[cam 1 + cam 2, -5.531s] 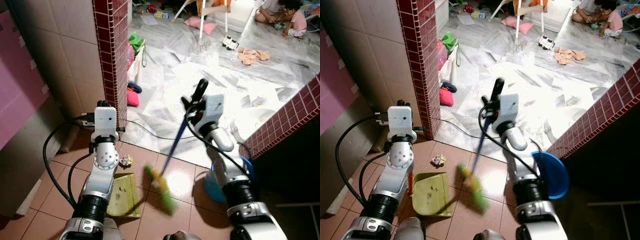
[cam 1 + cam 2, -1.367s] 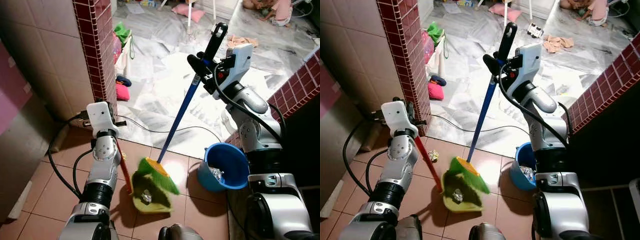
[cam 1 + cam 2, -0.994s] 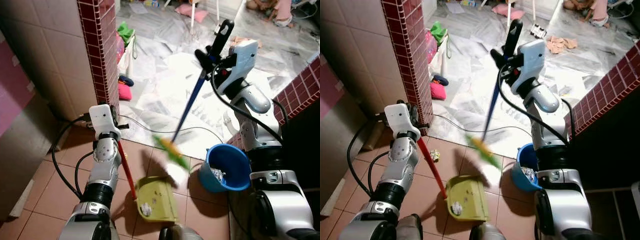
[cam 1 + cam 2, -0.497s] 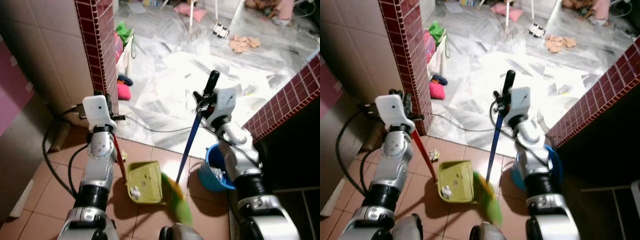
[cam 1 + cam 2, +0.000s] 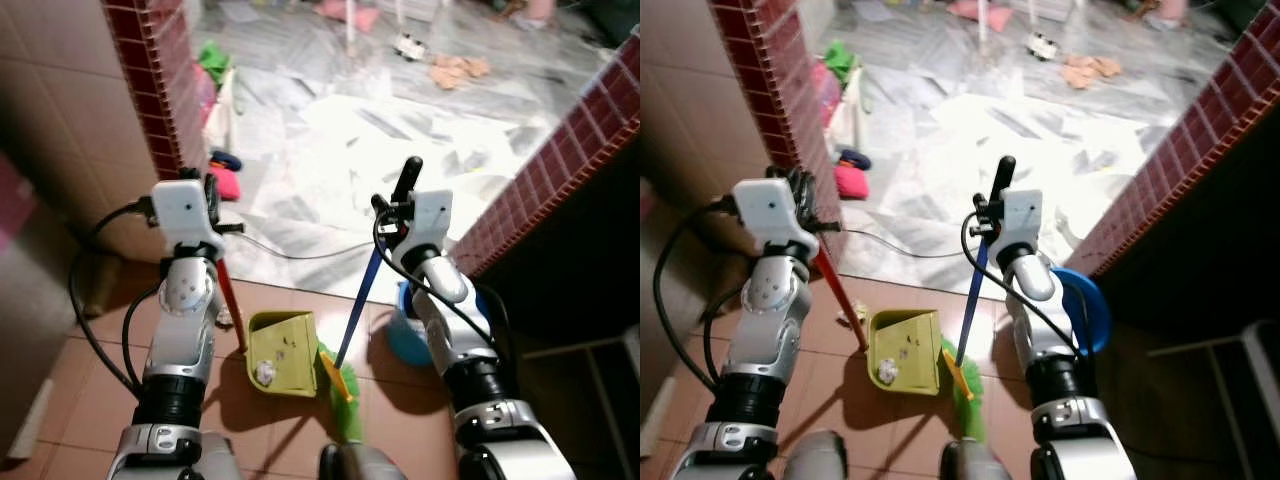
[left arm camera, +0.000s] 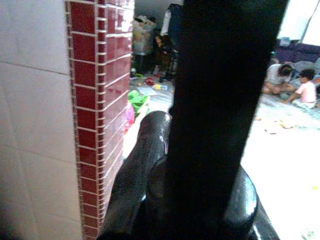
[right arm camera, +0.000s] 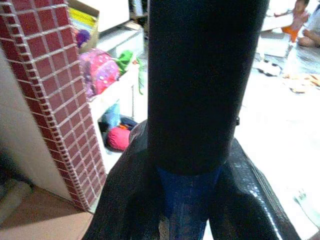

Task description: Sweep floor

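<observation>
The right gripper (image 5: 392, 212) is clamped on the blue broom handle (image 5: 358, 308), bristles just beside the green dustpan (image 5: 280, 345), which the left gripper (image 5: 213, 208) steadies, closed on its red handle (image 5: 230, 305).

I stand on terracotta floor tiles (image 5: 90, 380) beside a pillar edged in dark red mosaic tile (image 5: 150, 90), its other face cream wall tile (image 5: 60, 150). Ahead, a bright grey-veined marble floor (image 5: 330, 130) holds scattered toys and a pink cushion (image 5: 345, 12). A tall red-tiled pillar rises on my right.
</observation>
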{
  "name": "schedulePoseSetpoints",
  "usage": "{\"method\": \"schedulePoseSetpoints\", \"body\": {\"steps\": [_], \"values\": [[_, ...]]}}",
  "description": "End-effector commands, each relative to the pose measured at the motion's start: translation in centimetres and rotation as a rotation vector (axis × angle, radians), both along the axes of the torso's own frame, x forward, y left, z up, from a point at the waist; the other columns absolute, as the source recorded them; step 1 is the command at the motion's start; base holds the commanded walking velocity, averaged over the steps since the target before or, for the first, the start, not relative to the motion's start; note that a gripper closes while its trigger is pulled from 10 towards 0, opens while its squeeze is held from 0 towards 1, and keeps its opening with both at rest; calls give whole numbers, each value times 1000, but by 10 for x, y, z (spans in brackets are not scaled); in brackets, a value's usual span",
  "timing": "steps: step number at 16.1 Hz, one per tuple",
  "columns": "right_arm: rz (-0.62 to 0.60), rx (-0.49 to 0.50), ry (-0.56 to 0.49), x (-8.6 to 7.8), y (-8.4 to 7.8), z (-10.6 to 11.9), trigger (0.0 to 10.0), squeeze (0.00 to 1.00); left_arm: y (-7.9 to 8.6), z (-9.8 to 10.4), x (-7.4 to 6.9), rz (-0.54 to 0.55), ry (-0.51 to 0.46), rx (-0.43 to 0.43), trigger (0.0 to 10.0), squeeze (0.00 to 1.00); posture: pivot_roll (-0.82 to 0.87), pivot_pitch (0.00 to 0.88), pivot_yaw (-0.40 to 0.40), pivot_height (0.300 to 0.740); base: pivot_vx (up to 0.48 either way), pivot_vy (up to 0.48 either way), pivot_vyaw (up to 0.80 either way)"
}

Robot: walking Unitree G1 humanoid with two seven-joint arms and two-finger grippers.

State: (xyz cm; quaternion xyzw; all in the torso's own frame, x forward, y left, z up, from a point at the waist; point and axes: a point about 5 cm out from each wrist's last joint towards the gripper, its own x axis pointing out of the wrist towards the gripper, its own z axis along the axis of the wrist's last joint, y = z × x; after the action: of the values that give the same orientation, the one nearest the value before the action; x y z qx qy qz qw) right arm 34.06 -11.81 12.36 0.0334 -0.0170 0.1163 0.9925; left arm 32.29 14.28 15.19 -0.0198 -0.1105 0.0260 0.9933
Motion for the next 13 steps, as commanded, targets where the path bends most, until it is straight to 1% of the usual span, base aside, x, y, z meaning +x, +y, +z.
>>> {"method": "schedulePoseSetpoints", "body": {"steps": [1, 2, 3, 5, 13], "values": [[-2, 4, 9, 0, 2, -3, 10000, 0, -8, 16, -2, -40, -57, -28, 10000, 0, 47, 99, -111, 740, 0, 0, 0], [-7, 19, 20, 2, 5, -4, 10000, 0, -12, 15, -3, -70, -43, -37, 10000, 0, 47, 99, -111, 740, 0, 0, 0], [-8, 21, 20, 2, 5, -4, 10000, 0, -12, 15, -3, -75, -41, -37, 10000, 0, 47, 99, -111, 740, 0, 0, 0], [-17, 36, 29, 5, 7, -3, 10000, 0, -15, 14, -5, -97, -34, -39, 10000, 0, 61, 92, -111, 740, 0, 277, -800], [-26, 25, 12, 10, 7, 1, 10000, 0, -19, 16, -6, -109, -5, -46, 10000, 0, 43, 110, -119, 740, 0, 468, 0]]}}
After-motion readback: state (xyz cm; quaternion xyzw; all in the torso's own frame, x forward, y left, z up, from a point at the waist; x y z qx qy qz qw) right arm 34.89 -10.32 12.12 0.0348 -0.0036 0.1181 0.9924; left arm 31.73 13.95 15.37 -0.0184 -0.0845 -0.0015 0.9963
